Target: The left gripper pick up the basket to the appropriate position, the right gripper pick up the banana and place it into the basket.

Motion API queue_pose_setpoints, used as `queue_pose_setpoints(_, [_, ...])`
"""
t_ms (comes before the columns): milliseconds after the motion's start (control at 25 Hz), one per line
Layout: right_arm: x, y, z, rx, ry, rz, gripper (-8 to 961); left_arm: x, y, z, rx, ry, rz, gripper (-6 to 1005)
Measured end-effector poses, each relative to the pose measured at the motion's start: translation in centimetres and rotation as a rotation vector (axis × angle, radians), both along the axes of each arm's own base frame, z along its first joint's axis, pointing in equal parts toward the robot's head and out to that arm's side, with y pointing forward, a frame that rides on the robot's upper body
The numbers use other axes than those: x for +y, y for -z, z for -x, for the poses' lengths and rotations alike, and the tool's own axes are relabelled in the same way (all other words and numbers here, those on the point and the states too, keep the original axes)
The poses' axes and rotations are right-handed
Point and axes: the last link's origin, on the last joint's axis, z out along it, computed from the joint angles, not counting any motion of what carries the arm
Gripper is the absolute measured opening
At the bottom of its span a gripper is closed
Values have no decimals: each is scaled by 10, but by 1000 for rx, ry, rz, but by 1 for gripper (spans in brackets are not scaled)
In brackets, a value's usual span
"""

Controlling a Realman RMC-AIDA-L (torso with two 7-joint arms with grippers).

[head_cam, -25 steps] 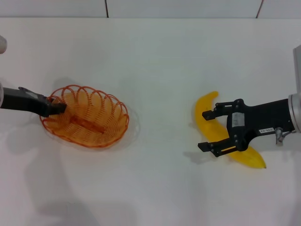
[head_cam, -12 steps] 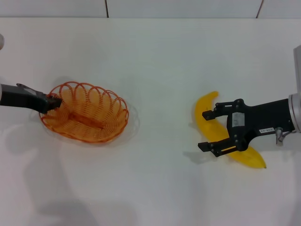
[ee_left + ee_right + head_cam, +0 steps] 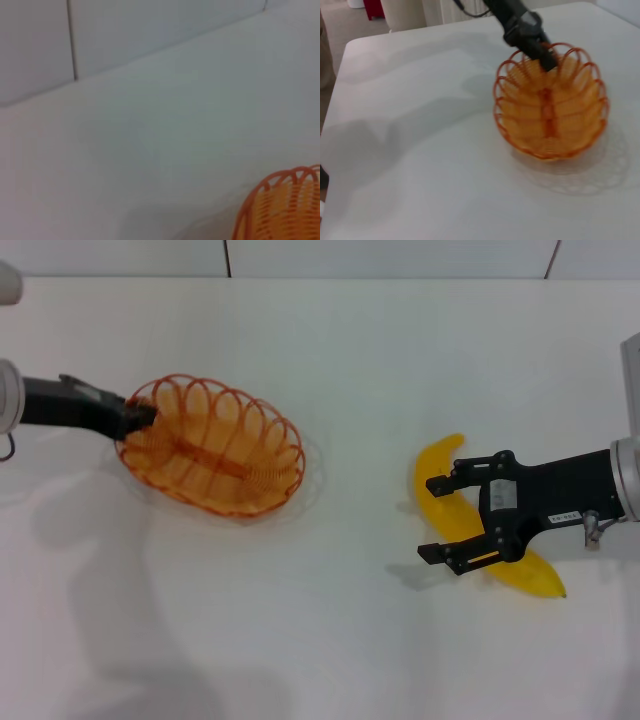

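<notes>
On your left side, the left claw [image 3: 140,416] is pinched onto the looped rim of the basket [image 3: 212,445] at its left end, with the black arm reaching in from the left edge. You can see the basket tilted, its gripped end raised and its shadow lying on the white desk [image 3: 330,640] just beneath and to the right of it. From the left wrist view you get only a corner of the basket [image 3: 282,207] against the desk and the tiled wall behind. From the right wrist view, the basket [image 3: 550,112] hangs from the left claw [image 3: 547,57], which bites its far rim, and a weave-patterned shadow spreads on the desk below it.

Moving to your right, well apart from the basket, the banana [image 3: 470,525] lies flat on the desk. The right claw [image 3: 437,518] sits over the banana's middle with its fingers spread wide, one tip over the fruit and the other past its left side, and not closed on it.
</notes>
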Motion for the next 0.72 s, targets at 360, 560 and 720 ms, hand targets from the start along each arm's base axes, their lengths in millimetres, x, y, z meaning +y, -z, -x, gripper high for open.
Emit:
queue_pose_setpoints(360, [1, -1, 2, 5, 6, -3, 880, 10, 9, -20, -50, 79, -1, 72])
queue_pose_setpoints(560, [2, -1, 3, 6, 5, -4, 880, 15, 12, -21, -66, 82, -29, 70])
queue_pose_setpoints(720, [2, -1, 3, 6, 5, -4, 880, 15, 16, -21, -99, 80, -34, 71])
